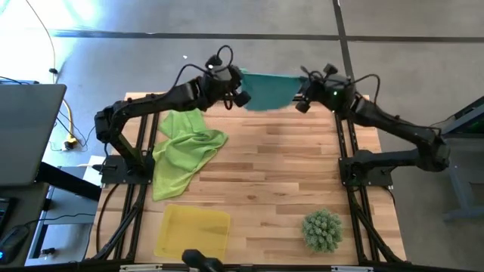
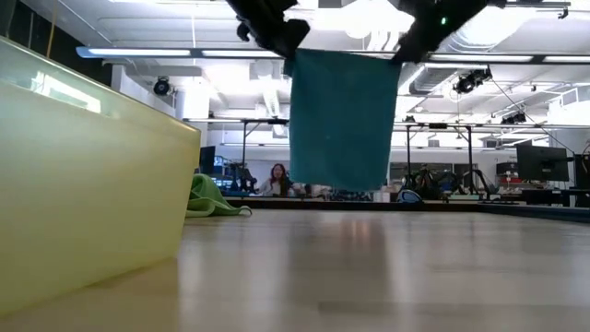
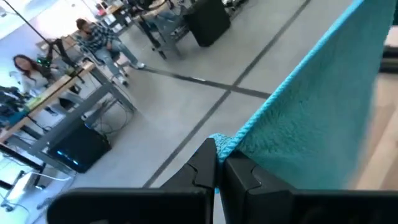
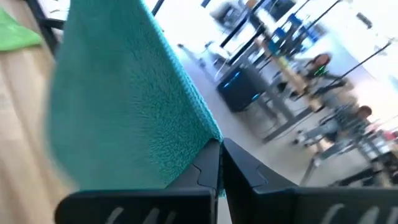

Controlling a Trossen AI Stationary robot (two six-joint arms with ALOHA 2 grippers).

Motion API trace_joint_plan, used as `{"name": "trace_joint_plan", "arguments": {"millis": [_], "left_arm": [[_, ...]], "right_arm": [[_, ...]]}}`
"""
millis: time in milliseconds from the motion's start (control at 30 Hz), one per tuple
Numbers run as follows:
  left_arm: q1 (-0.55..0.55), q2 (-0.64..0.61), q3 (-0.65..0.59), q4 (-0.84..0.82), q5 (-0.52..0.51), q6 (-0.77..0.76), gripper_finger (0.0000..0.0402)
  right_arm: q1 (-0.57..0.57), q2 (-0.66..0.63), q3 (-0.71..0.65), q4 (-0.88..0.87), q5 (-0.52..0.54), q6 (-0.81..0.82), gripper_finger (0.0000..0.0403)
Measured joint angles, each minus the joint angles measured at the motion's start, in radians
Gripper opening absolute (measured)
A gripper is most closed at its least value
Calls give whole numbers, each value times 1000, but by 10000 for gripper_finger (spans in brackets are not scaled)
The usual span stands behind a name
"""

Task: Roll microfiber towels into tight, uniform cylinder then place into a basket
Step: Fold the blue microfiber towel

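Both tools (image 1: 236, 89) (image 1: 306, 94) on teal towel (image 1: 268, 89) corners, aloft.

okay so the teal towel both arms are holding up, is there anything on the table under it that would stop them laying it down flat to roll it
Nothing visible blocks it. The teal towel hangs off the table between the left gripper and right gripper, with bare wood below in the low view. The green towel lies crumpled off to the left, and the basket sits at the near edge.

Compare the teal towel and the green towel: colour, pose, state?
The teal towel hangs spread flat in the air, off the table; the green towel lies crumpled on the wooden tabletop. The teal one is pinched at its top corners by the left gripper and right gripper; the green one is untouched. Neither is rolled.
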Motion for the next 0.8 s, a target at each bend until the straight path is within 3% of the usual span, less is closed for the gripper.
{"name": "trace_joint_plan", "arguments": {"millis": [133, 267, 433, 700, 800], "left_arm": [[-35, 0, 1, -164, 95, -125, 0], [-103, 51, 0, -360, 245, -271, 0], [-215, 156, 0, -429, 269, -317, 0], [-298, 274, 23, -423, 237, -307, 0], [-281, 274, 38, -422, 290, -378, 0]], "right_arm": [[20, 0, 82, -275, -41, 202, 0], [79, 0, 24, -457, -196, 385, 0], [208, 1, -166, -395, -328, 515, 0], [328, 1, -332, -311, -342, 526, 0], [330, 0, -333, -295, -340, 549, 0]]}}
